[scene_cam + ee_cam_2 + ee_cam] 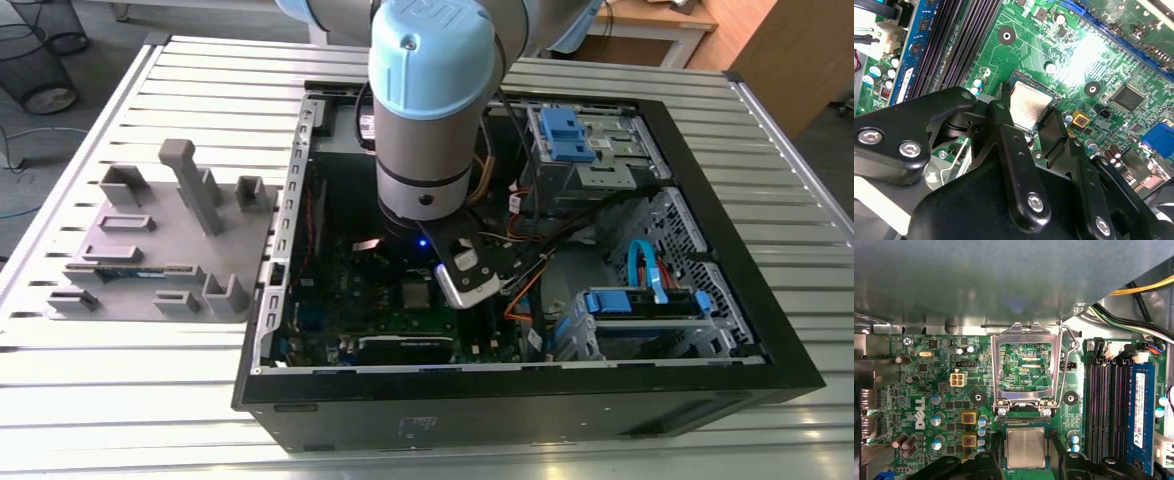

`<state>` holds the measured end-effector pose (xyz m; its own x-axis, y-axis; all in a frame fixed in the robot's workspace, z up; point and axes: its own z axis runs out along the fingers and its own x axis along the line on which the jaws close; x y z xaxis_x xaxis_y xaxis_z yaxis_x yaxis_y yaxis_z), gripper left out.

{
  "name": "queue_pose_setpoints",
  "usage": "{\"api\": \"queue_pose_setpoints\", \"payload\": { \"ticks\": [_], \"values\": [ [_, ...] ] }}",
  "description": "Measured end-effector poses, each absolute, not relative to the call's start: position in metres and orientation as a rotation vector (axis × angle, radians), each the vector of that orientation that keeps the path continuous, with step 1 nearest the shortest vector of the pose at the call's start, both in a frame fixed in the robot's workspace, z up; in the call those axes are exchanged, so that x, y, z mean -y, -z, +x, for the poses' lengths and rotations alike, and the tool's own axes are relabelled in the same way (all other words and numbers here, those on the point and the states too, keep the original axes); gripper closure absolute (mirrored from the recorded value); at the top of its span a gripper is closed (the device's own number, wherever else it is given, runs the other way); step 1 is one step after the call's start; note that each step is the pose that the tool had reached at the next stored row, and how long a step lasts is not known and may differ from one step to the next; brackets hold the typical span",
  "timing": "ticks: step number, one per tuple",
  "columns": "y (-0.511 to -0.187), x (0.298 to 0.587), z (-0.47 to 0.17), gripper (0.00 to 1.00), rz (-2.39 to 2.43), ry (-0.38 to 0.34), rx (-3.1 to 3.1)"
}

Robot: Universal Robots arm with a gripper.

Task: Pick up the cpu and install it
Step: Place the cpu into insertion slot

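Observation:
The cpu (1025, 447), a small silvery square chip, lies flat in the socket on the green motherboard (944, 405); in the second wrist view the cpu (1030, 104) sits just ahead of the black fingers. My gripper (1025, 464) straddles it, one finger (988, 466) on each side, with a thin gap to the chip's edges, so it stands open. The socket's metal retention frame (1026, 365) is swung up and open beyond the chip. In the exterior view the arm (424, 120) reaches down into the open computer case (534, 400), the cpu (418, 293) beside its wrist.
Black memory slots (1104, 405) and a blue memory stick (1141, 410) run close beside the socket. Cables (534, 250) and blue drive bays (567, 135) crowd the case on the exterior view's right. A grey parts fixture (160, 250) stands on the slatted table at that view's left.

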<state>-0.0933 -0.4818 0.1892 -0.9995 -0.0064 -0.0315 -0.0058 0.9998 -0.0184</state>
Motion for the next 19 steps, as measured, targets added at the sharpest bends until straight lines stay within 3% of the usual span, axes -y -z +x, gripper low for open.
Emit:
{"api": "queue_pose_setpoints", "payload": {
  "ticks": [19],
  "values": [
    [-0.1917, 0.4818, -0.0933, 0.53, -0.009, 0.028, -3.11]
  ]
}}
